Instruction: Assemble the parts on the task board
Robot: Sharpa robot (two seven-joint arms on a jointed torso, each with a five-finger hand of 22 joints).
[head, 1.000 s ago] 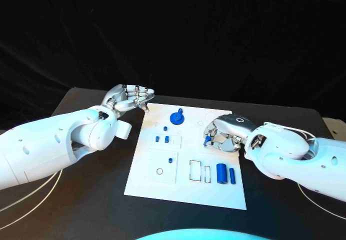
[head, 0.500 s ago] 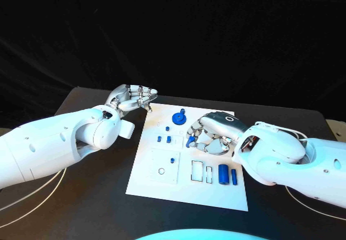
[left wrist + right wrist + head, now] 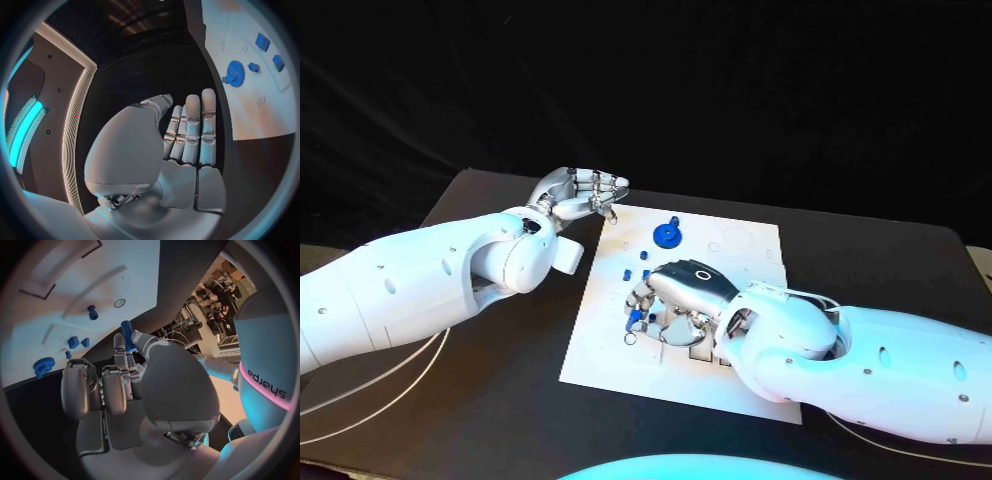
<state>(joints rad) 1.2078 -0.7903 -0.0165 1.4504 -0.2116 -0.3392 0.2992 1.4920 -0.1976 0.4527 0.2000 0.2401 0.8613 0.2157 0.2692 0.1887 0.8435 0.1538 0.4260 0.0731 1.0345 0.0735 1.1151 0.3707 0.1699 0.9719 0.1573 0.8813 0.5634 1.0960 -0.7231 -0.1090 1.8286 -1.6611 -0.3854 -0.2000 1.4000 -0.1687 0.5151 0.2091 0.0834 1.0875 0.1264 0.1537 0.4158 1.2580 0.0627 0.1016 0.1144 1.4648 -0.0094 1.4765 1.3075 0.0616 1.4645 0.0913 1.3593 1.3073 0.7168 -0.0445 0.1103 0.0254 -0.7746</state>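
your right silver hand [image 3: 678, 303] pinches a small blue plastic peg [image 3: 127, 333] over the white flat task board [image 3: 740, 235], apparently ready for insertion (left silver hand [image 3: 577, 192], at ten o'clock, waits curled in, holding nothing).

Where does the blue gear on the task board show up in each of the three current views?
Head view: blue gear on the task board, at its far end, beyond the right hand.
Left wrist view: gear beside the left hand's fingers.
Right wrist view: gear near the board's edge.
Shared landmark: the small blue squares.
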